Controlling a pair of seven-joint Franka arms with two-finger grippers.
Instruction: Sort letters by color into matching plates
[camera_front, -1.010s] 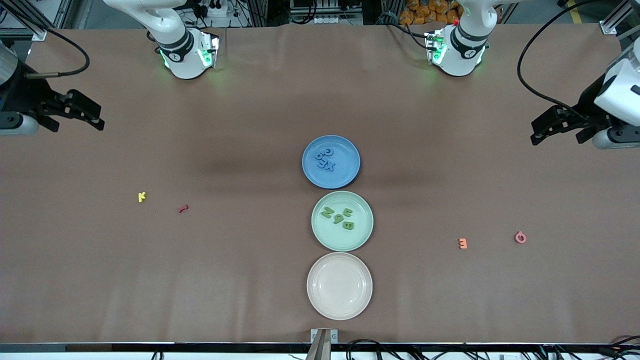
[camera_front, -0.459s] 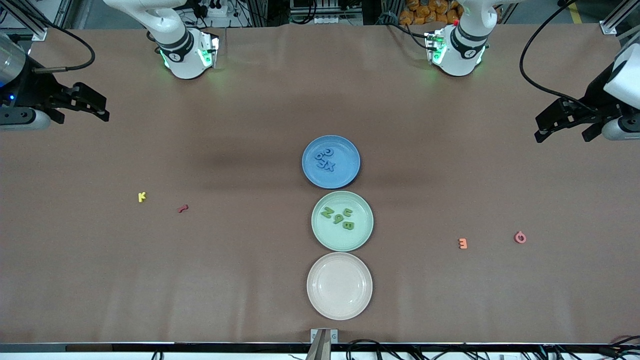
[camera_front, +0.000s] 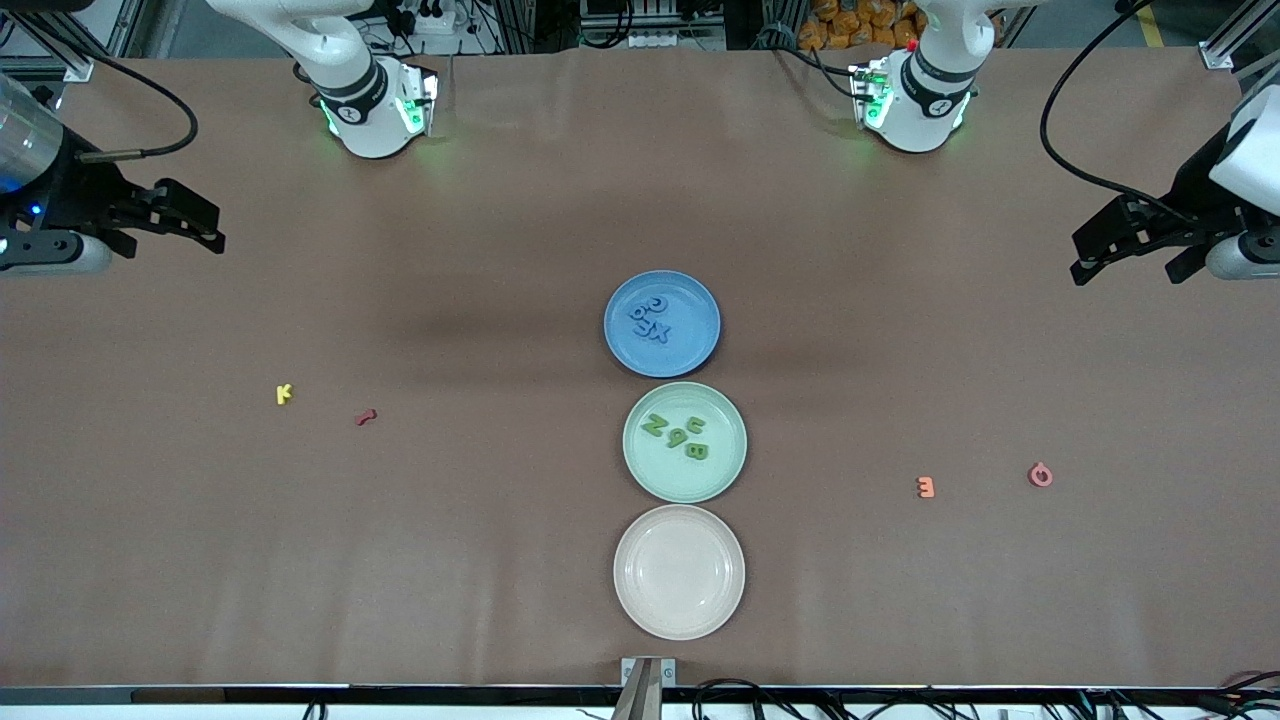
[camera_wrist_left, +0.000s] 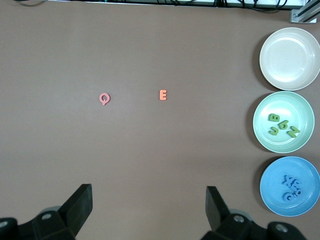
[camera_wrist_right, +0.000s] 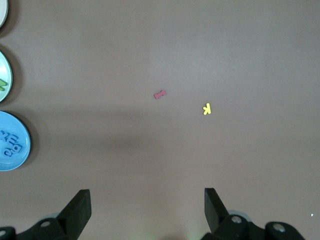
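Observation:
Three plates stand in a row mid-table: blue (camera_front: 692, 342) farthest from the front camera with several blue letters (camera_front: 650, 320) in it, mint green (camera_front: 680, 482) with several green letters (camera_front: 680, 433), and cream (camera_front: 679, 571) nearest, holding nothing. Loose on the table toward the right arm's end lie a yellow letter (camera_front: 284, 394) and a dark red one (camera_front: 366, 417). An orange letter (camera_front: 926, 487) and a pink one (camera_front: 1040, 475) lie toward the left arm's end. My right gripper (camera_front: 205, 228) and left gripper (camera_front: 1080, 258) hover open over bare table at their ends, holding nothing.
The left wrist view shows the pink letter (camera_wrist_left: 104, 98), the orange letter (camera_wrist_left: 162, 94) and all three plates past the open left gripper (camera_wrist_left: 149, 200). The right wrist view shows the dark red letter (camera_wrist_right: 160, 94) and the yellow letter (camera_wrist_right: 207, 109) past the open right gripper (camera_wrist_right: 147, 202).
Both grippers have shifted slightly over their ends of the table and stay open. Letters and plates have not moved.

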